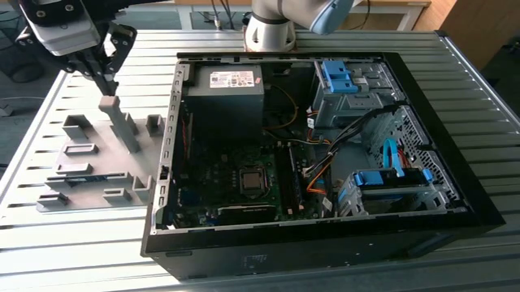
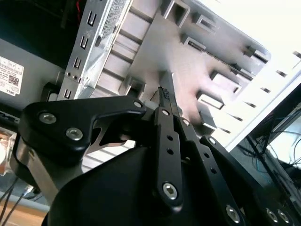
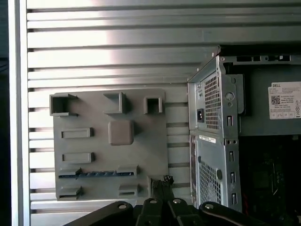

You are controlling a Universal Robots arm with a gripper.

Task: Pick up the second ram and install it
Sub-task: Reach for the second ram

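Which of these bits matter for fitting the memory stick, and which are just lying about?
Job: thin blue-green memory stick on grey plastic fixture plate; black gripper; long black motherboard slots.
Lying about: dark power supply box; blue drive brackets; orange cables.

Table [image 1: 97, 243]: ribbed bare metal, satin sheen. Fixture plate [image 3: 94, 117]: grey matt plastic. Computer case [image 1: 325, 249]: matt black outside, dull bare steel within. Memory stick [image 3: 96, 174]: blue-green circuit board.

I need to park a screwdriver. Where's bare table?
Bare slatted table lies between the grey fixture plate and the table's near edge, and at the exterior view's right of the computer case. The plate and case interior are crowded.
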